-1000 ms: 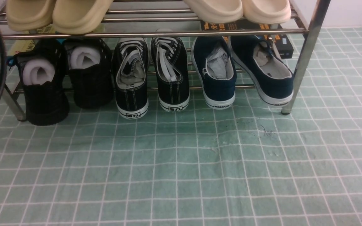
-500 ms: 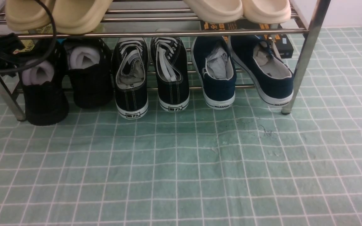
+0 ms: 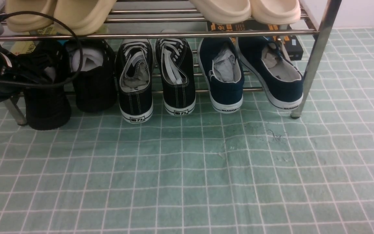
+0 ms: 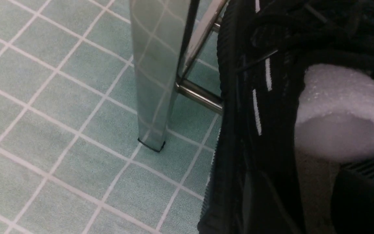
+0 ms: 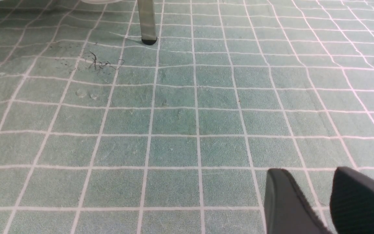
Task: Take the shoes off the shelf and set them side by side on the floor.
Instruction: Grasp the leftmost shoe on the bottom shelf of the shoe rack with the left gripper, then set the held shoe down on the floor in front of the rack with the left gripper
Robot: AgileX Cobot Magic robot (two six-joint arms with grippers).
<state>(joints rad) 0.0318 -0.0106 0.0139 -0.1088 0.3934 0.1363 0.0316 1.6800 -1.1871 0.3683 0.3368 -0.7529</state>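
At the bottom right of the right wrist view, we see the right gripper (image 5: pixel 307 172) over the green floor (image 3: pixel 187 182), its two fingers slightly apart and holding nothing. Farther off, at the left of the front view, the black shoes (image 3: pixel 93 91) sit side by side on the lower tier of the shelf (image 3: pixel 161 34), heels toward us. The left gripper (image 3: pixel 41 68) is at the mouth of the leftmost shoe (image 3: pixel 45 110), by its foam stuffing (image 4: pixel 336 107); it is parted, not clamped, though whether it is closing we cannot tell.

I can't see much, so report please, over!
Left gripper at leftmost black shoe, open, unclear if closing. Right gripper open, empty, above floor. Both black shoes on shelf. Shelf leg beside that shoe.
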